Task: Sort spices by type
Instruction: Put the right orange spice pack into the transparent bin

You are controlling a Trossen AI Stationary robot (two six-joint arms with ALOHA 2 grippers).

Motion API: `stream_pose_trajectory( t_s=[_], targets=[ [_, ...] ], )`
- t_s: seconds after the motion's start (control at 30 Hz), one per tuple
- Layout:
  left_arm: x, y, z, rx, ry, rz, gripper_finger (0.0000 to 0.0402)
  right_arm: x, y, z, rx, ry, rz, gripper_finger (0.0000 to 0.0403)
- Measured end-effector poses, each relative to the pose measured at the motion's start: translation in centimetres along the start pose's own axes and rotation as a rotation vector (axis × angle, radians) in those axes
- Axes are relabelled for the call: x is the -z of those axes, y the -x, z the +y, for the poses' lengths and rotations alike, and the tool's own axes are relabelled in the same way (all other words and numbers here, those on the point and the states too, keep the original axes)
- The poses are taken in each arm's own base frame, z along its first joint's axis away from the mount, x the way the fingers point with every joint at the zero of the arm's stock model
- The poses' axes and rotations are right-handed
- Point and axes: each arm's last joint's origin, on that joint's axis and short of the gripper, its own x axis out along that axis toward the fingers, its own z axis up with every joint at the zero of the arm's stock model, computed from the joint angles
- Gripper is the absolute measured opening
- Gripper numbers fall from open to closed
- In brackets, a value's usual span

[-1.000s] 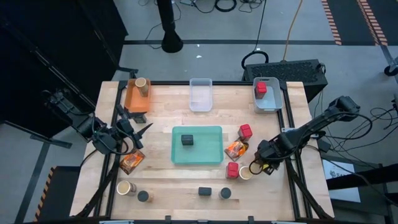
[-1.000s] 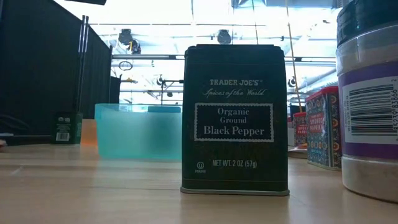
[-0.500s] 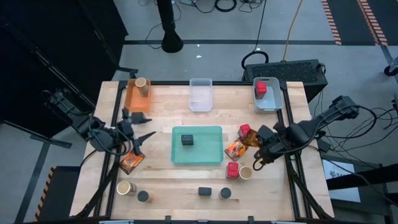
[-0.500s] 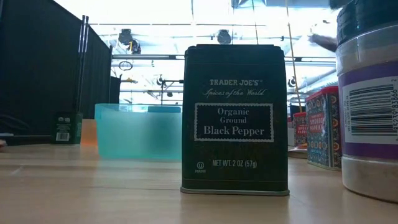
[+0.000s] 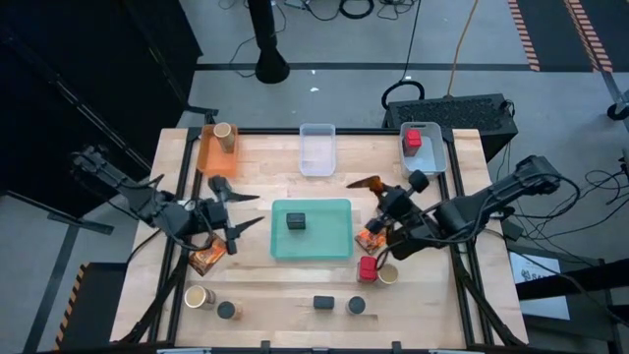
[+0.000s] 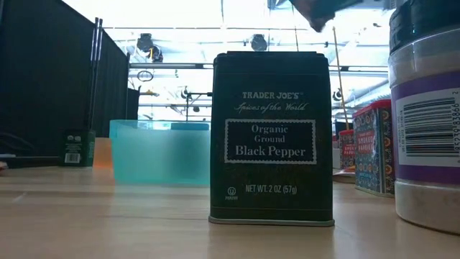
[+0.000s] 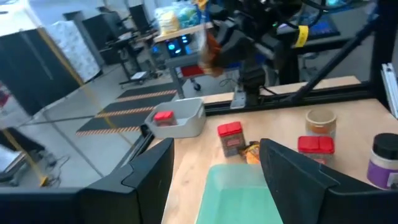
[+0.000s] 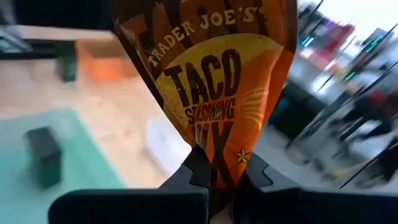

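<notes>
Left claw (image 5: 239,210) released, empty, hovering off the teal tray's (image 5: 339,246) left side, above a packet (image 5: 206,258) on the tabletop; it's moving. Right claw (image 5: 378,185) clenched on a taco packet (image 8: 211,81), lifted clear near the teal tray's far right corner, probably so it can go to a far-edge bin (image 5: 423,162).

Bright backlit ceiling glare, even overhead light, wrist views motion-blurred

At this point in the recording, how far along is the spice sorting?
Early. One red cube sits in the grey bin and a tan jar in the orange bin. The right gripper holds a taco packet aloft. Most spices remain loose on the table.
</notes>
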Motion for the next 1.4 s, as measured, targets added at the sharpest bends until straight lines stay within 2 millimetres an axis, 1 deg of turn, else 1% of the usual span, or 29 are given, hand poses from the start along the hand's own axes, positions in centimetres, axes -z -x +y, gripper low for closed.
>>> stream_pose_trajectory(
  t_s=[0.1,0.23,0.33,0.43,0.53,0.63,0.77,0.87,1.0,1.1,1.3,1.4],
  targets=[
    [0.2,-1.2,0.2,0.037,0.003,0.000,0.0238,-0.1,-0.8,1.5,0.053,0.057,-0.034,0.0011],
    [0.8,-2.7,0.5,0.040,0.004,0.034,0.0238,0.5,-1.8,3.2,0.082,0.100,-0.035,0.0011],
    [1.2,-3.7,0.7,0.031,0.022,0.058,0.0238,0.9,-2.2,4.1,0.088,0.117,-0.031,0.0011],
    [1.5,-4.6,0.8,0.035,0.042,0.068,0.0238,1.2,-2.5,4.8,0.132,0.141,-0.050,0.0011],
    [1.5,-5.3,0.9,0.016,0.064,0.053,0.0238,1.3,-2.6,5.0,0.161,0.190,-0.060,0.0011],
    [1.2,-6.0,1.4,-0.004,0.130,0.009,0.0238,1.3,-2.6,5.0,0.161,0.188,-0.062,0.0011],
    [1.3,-6.9,1.9,0.061,0.162,-0.012,0.0238,1.2,-2.6,5.1,0.167,0.204,-0.066,0.0011],
    [1.4,-7.8,2.1,0.082,0.175,-0.031,0.0238,0.8,-2.7,5.2,0.173,0.177,-0.078,0.0011],
    [1.8,-9.5,1.7,0.133,0.143,-0.076,0.0238,0.1,-3.3,5.4,0.128,0.129,-0.069,0.0011],
    [2.0,-10.6,1.5,0.125,0.113,-0.115,0.0238,-0.3,-3.7,5.5,0.078,0.106,-0.063,0.0011],
    [2.7,-12.3,2.0,0.069,0.089,-0.142,0.0238,-0.5,-3.9,5.6,0.048,0.094,-0.061,0.0011],
    [3.0,-13.1,2.3,0.072,0.093,-0.160,0.0238,-0.5,-3.9,5.6,0.044,0.094,-0.060,0.0011]
  ],
)
